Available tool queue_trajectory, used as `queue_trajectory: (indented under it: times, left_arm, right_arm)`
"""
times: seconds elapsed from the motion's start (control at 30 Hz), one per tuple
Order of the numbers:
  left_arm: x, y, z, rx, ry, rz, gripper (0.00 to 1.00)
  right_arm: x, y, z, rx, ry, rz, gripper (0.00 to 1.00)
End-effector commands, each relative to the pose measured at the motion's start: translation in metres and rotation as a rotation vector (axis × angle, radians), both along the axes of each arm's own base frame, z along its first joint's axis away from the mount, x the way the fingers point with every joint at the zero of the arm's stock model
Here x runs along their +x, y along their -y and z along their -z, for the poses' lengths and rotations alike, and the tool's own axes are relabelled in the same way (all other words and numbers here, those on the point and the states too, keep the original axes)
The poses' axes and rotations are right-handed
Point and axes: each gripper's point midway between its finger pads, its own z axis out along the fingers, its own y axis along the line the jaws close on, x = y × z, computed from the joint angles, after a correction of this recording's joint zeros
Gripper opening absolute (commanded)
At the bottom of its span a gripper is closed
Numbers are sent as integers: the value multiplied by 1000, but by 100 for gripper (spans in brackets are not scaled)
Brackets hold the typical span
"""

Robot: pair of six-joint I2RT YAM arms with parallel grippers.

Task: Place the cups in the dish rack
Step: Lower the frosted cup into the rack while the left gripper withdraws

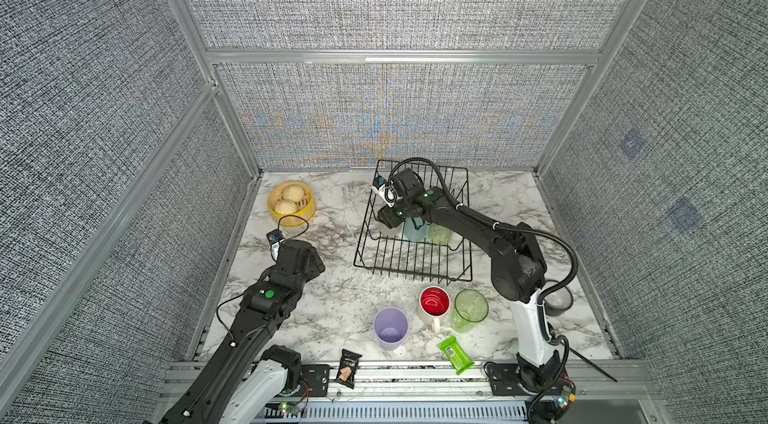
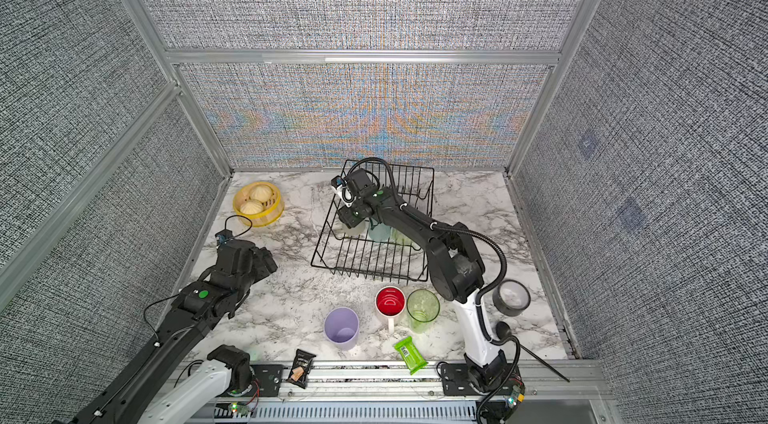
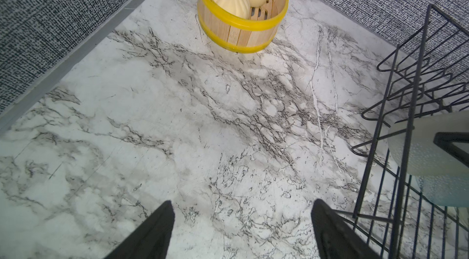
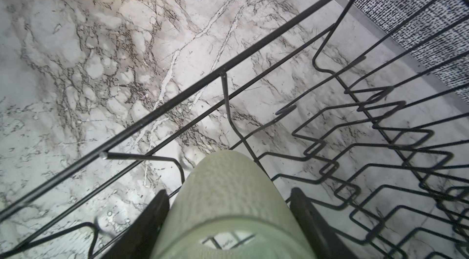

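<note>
Gripping the frosted pale yellow-green cup inside the dish rack

The right hand is closed on that cup, a black finger pressed to each side of it. The cup is within the black wire rack, near the wall that faces the steamer basket. Whether the cup rests on the wires cannot be told. Just beside it in the rack sit a teal cup and a clear green tumbler, partly hidden under the right arm. The rack sits toward the back of the marble counter.

The left hand is open and holds nothing. Its fingers are spread above bare counter between the steamer basket, which has two buns in it, and the rack.

Three cups stand upright on the counter in front of the rack: a lavender cup, and a white mug with a red lining just beside a second clear green tumbler. Along the front edge lie a black snack packet and a green packet. A grey tape roll sits beside the right arm's lower link.
</note>
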Motion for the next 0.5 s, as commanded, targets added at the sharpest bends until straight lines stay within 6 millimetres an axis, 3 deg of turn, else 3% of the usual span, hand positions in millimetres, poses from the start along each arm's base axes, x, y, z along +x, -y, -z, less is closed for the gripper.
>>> queue_trajectory:
  times: [0.0, 0.37, 0.47]
  left_arm:
    - [-1, 2, 1, -3, -7, 18, 85]
    - [0, 9, 7, -41, -17, 34, 86]
    - [1, 12, 4, -50, -7, 43, 85]
  right_arm:
    - [5, 0, 1, -25, 38, -3, 57]
    - [8, 4, 15, -80, 45, 8, 65]
    - [9, 7, 12, -96, 62, 24, 73]
